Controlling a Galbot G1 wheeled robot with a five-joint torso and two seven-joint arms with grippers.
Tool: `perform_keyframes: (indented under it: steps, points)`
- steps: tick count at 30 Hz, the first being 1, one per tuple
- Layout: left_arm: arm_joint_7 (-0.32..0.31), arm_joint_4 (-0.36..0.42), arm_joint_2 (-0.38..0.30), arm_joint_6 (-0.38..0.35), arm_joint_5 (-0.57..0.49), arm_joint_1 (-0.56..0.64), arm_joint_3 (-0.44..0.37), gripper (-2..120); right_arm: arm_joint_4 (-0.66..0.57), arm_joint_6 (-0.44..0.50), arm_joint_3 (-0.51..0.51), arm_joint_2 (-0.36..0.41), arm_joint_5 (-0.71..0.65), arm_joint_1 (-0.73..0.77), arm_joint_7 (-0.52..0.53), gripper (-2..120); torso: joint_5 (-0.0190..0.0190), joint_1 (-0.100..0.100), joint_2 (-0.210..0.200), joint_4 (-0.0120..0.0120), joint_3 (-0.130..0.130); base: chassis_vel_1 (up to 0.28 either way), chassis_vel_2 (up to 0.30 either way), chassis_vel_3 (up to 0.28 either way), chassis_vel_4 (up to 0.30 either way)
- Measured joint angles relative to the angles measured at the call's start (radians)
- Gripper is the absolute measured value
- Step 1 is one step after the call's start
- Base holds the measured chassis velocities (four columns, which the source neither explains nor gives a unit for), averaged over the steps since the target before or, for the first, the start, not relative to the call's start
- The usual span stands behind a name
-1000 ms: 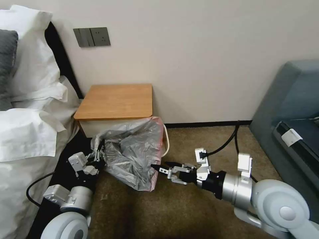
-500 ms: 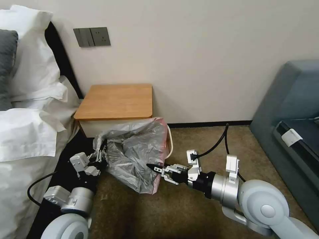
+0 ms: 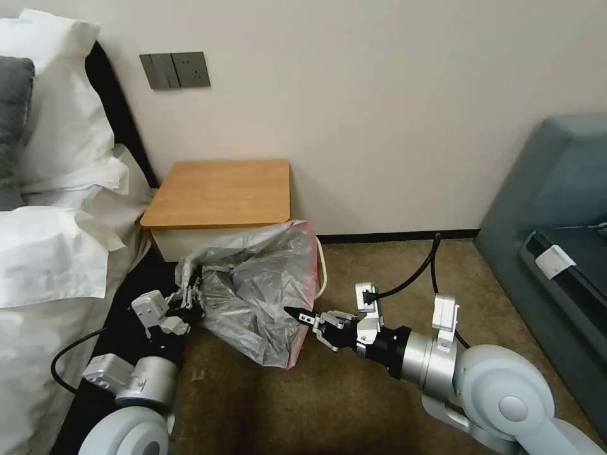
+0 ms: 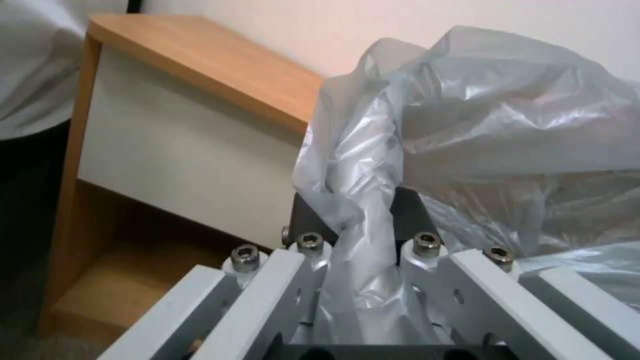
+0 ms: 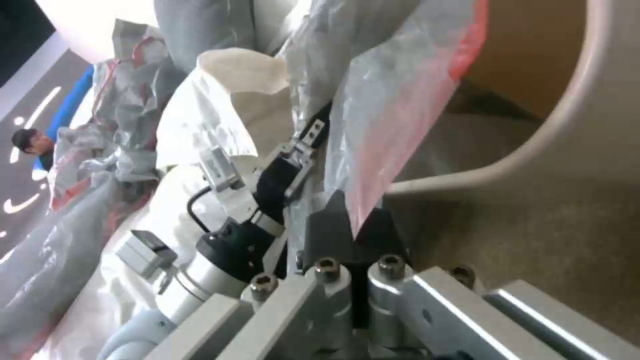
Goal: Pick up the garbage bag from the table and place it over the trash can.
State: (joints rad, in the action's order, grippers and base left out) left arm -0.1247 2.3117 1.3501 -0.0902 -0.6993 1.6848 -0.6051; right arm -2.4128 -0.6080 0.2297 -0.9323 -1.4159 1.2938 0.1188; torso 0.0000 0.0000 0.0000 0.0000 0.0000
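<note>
The grey translucent garbage bag [image 3: 253, 297] with a pinkish-red rim hangs low in front of the table [image 3: 221, 193], draped against the cream trash can [image 3: 323, 273], whose rim peeks out behind it. My left gripper [image 3: 193, 294] is shut on the bag's left edge; in the left wrist view crinkled plastic [image 4: 500, 125] is bunched between that gripper's [image 4: 357, 220] fingers, beside the table [image 4: 200, 65]. My right gripper [image 3: 296, 314] is shut on the bag's right rim; the right wrist view shows the pink edge [image 5: 393, 130] pinched in it [image 5: 355, 232], next to the trash can rim [image 5: 567, 125].
A bed with white sheets [image 3: 50, 253] stands close on the left, a grey-blue sofa [image 3: 556, 221] on the right. The wall runs behind the table. Brown carpet [image 3: 354, 404] lies open in front, with a black cable [image 3: 417, 272] trailing from my right wrist.
My right arm has moved left, closer to the bag. The bag's right rim has risen a little and spread toward the trash can. The left gripper has barely moved.
</note>
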Motion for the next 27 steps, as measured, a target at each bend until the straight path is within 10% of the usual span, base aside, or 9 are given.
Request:
perform_keyframes:
  steps: [27]
  points:
    - [-0.010,0.005,-0.001,0.009,-0.083,0.023,-0.033,8,0.043,0.080,0.102,-0.101,0.100,-0.004,0.003,0,0.0001,0.000,0.000,0.0000,0.000,0.000,0.000,0.000,0.000]
